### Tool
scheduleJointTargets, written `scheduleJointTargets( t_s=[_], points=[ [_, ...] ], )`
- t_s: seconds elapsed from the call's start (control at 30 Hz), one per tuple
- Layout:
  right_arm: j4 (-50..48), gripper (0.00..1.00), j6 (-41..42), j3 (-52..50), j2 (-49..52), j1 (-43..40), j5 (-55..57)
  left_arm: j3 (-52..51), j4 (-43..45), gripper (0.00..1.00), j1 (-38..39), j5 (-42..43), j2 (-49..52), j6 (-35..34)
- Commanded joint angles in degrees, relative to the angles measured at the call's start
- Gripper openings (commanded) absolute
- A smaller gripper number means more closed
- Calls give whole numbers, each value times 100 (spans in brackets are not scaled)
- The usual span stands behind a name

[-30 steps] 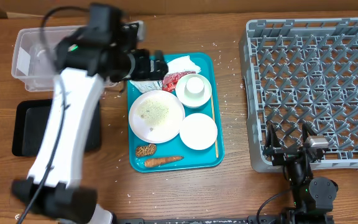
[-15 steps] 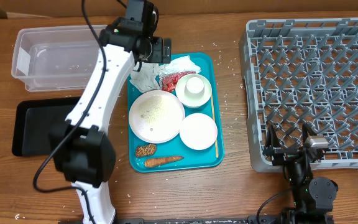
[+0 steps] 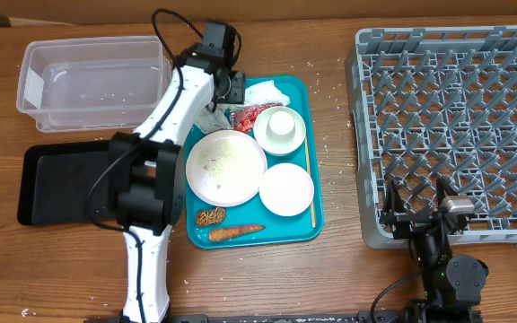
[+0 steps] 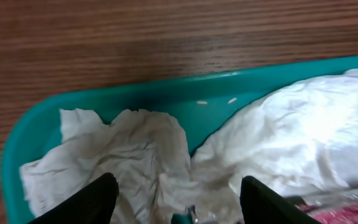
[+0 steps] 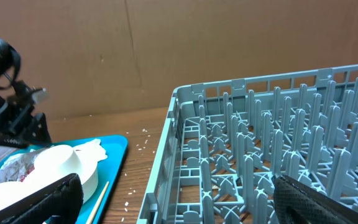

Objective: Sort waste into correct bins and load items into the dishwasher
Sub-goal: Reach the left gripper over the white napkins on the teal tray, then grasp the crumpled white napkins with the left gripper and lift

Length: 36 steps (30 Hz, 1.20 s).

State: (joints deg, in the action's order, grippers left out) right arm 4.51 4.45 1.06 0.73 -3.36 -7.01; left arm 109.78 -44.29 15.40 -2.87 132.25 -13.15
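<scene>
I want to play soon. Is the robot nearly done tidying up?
Not nearly. Nothing looks done: the tub and the dish rack look empty. Right now the left gripper hangs open over the napkins. The plate, bowls, carrot and the rest all wait on the teal tray.

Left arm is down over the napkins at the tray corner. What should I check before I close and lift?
1. The left gripper open, low over the tray corner: ok.
2. One napkin between its fingers: ok.
3. Nothing else in the gap: not ok, the second napkin reaches in too.
4. The wrapper outside the fingers: not ok, its silver end reaches in between them.
5. Way to the tub unobstructed: ok.
6. The right gripper open, parked at the rack edge: ok.
</scene>
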Motion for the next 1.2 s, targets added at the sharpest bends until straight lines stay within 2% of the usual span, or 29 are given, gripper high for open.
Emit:
scheduleJointTargets(
  t_s=[0.0, 0.3, 0.47, 0.63, 0.7, 1.0, 1.17],
  points=[
    [-26, 100, -17, -59, -57, -26, 55, 138, 74, 68, -4, -74, 153, -251],
    [-26, 100, -17, -59, -57, -26, 55, 116, 83, 65, -2, -2, 192, -275],
    [-26, 100, -17, -59, -57, -26, 55, 83, -28, 56, 2, -2, 238, -275],
    [-26, 100, -17, -59, -57, -26, 55, 83, -177, 57, 2, 13, 247, -289],
    [-26, 100, -17, -59, -57, -26, 55, 83, -212, 51, 2, 17, 247, -319],
    [-26, 100, -17, -59, -57, -26, 55, 122, -197, 4, 0, 142, 229, -317],
    [-26, 100, -17, -59, -57, -26, 55, 380, -457, 4, 0, 142, 66, -317]
  ],
)
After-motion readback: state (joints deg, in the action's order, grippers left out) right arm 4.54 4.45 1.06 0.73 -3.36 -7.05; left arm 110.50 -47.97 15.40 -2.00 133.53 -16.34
